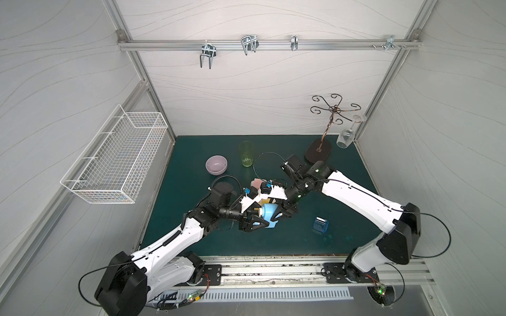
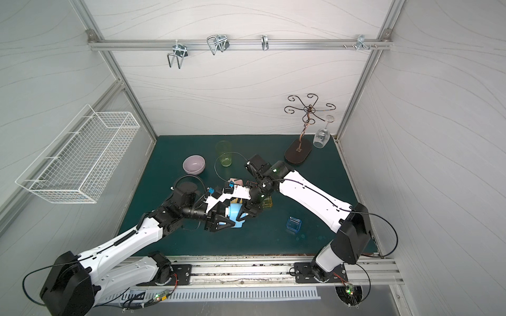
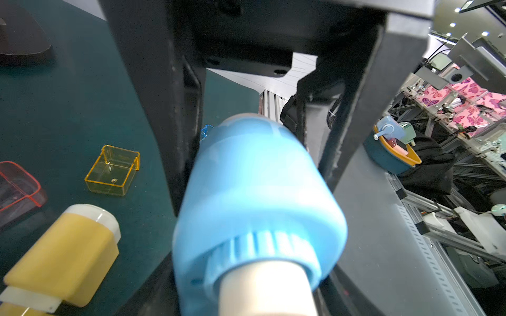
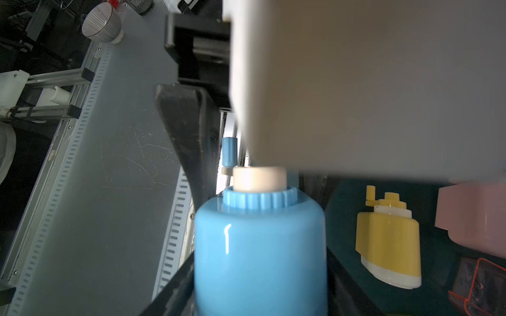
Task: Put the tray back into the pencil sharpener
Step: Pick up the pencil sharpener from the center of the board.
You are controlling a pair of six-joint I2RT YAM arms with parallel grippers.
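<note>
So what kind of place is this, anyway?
Likely a robot lab test cell: left arm and right arm bolted to a rail, panel walls on an aluminium frame, a mat holding practice props like the blue sharpener.

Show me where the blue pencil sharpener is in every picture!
Top view: blue pencil sharpener near the middle of the dark green mat.
Top view: the sharpener near the mat's middle too.
Left wrist: large, blurry, close up, beside the yellow sharpener.
Right wrist: large, close up, yellow sharpener beside it.
Shared landmark: the dark green mat, in all four.
</note>
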